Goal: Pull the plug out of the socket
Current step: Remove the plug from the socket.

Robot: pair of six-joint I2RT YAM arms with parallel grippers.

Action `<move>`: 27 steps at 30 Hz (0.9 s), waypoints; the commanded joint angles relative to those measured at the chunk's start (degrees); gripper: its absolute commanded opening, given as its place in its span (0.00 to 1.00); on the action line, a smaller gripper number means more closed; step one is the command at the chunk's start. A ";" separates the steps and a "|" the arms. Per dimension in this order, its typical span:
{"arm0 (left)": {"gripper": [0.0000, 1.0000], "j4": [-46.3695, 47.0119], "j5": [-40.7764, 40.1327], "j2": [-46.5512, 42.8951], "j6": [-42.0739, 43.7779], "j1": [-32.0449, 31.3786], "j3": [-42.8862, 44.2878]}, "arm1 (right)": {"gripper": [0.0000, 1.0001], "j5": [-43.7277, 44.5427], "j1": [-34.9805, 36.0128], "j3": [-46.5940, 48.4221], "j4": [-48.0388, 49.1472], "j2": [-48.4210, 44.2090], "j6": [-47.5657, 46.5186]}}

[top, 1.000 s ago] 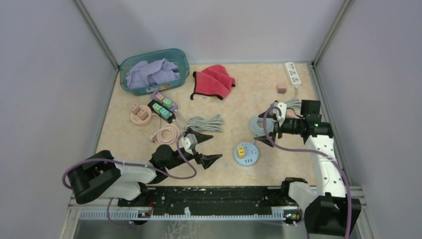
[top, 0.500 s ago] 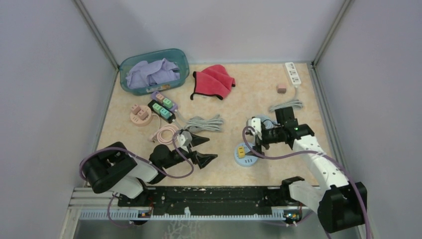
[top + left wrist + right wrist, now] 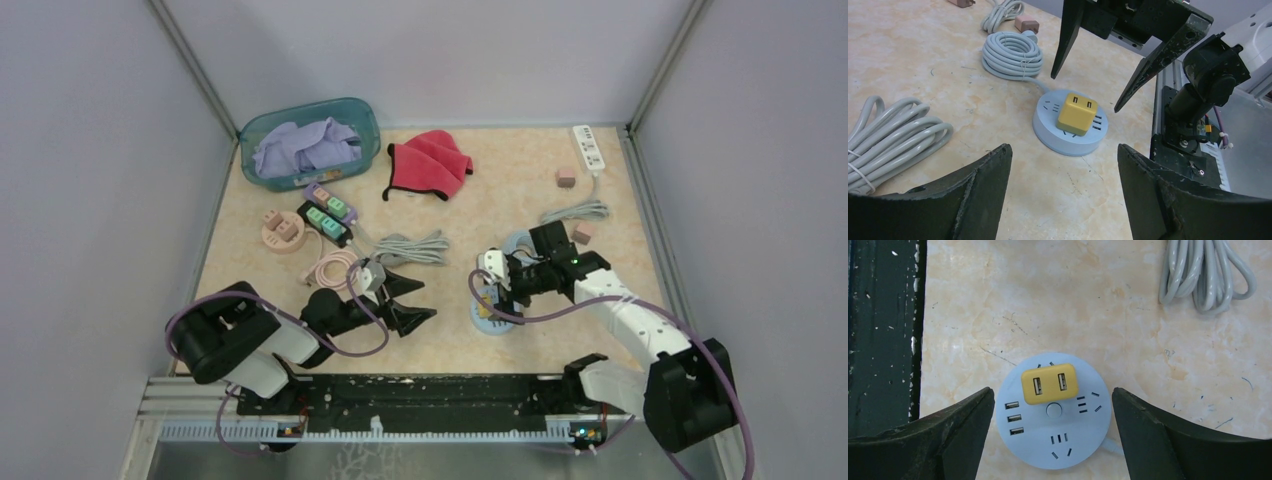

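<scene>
while above plug [image 3: 1049, 384], right tool [image 3: 1086, 92] downturned

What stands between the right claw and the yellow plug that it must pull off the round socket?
Nothing visible does. The right claw hangs open above the yellow plug, one finger to each side, with only air between. The plug sits in the round socket.

- One round blue socket [image 3: 1068, 440], one yellow plug [image 3: 1049, 383].
- One teal basket [image 3: 290, 183], one red cloth [image 3: 430, 162].
- Two small pink blocks [image 3: 565, 177] [image 3: 581, 234].
- One white power strip [image 3: 590, 147].
- One round peach socket [image 3: 281, 232].
</scene>
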 commanded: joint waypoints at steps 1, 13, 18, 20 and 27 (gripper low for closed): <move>0.82 6.39 1.46 0.74 -1.34 0.37 0.76 | 0.87 4.41 3.38 -0.75 4.32 2.65 1.70; 0.76 6.99 2.36 1.43 -1.66 0.70 0.83 | 0.38 10.22 9.52 3.36 3.75 11.93 3.24; 0.72 6.95 1.78 1.57 -2.42 0.68 0.93 | 0.10 7.61 9.57 5.08 3.71 10.35 4.63; 0.72 6.43 0.50 1.52 -4.96 0.80 1.09 | 0.06 7.52 9.50 5.32 4.74 9.22 6.40; 0.76 6.48 0.77 7.25 -22.38 0.22 3.93 | 0.00 4.55 6.08 5.41 10.59 6.11 16.68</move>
